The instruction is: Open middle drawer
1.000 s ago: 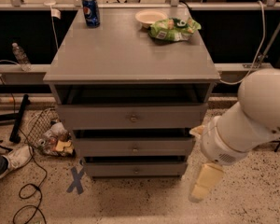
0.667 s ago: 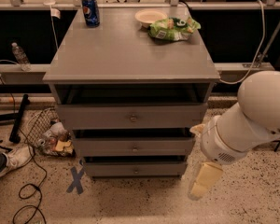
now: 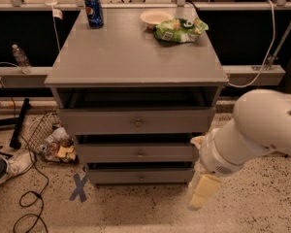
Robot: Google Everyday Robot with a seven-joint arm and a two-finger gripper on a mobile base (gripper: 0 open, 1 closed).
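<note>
While the arm [image 3: 254,130] hangs by the cabinet's [image 3: 136,57] right front corner: gripper [image 3: 203,194] near floor [image 3: 266,210] | grip state: open | middle drawer [image 3: 138,153] second of three fronts, just left of gripper, not touched.

Likely a robot lab, taped floor cross [image 3: 79,187], loose cables [image 3: 26,208], claw [image 3: 201,197] low beside cabinet [image 3: 136,55]

Illumination is warm, moderate and overhead. The worktop [image 3: 136,57] is evenly lit with a dull sheen. Deep shadow fills the recess above the middle drawer [image 3: 111,154] and the background. The white arm [image 3: 262,125] is brightest, nearly overexposed. The gripper [image 3: 203,194], low right by the floor [image 3: 262,212], shows pale yellow.
</note>
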